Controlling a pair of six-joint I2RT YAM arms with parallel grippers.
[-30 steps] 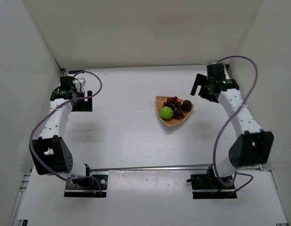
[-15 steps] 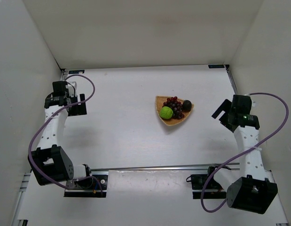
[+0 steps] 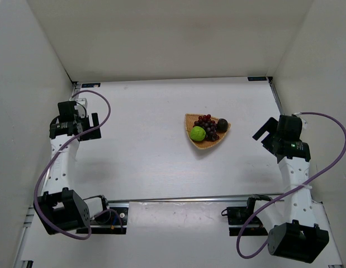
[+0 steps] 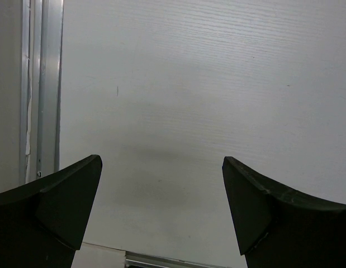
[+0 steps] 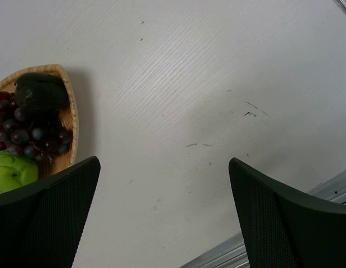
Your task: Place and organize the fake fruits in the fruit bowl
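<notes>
A: Where to look for the fake fruits [image 3: 207, 130]?

B: All three inside the fruit bowl [image 3: 208, 146], right of centre on the table [image 3: 145, 156]. Grape bunch [image 3: 207, 124] in the middle, lime-green fruit [image 3: 198, 133] pressed against it on the near-left, dark round fruit [image 3: 222, 124] tucked into the far-right corner. No stray piece visible outside the rim.

A: And the tools?

B: Over at the table's right edge, the right gripper [image 3: 262, 134], well apart from the bowl, released, spread wide, gripping nothing. From its wrist camera, just bare tabletop under the gap, with the bowl off at the left edge. Near the table's left edge, the left gripper [image 3: 90, 127], likewise spread wide and empty.

A: So what to do now?

B: Probably little beyond a clean finish, judging by the lay of things. Keep both arms high and outward, away from the wicker rim. No sweeping across the bowl.

A: Any tidying worth the risk?

B: Hard to say. If so, use the right arm, being nearer. Come down from above onto one fruit only and close gently. Avoid nudging the basket, probably light enough to slide. Mind the lime-green fruit too: round, likely to roll if bumped.
</notes>
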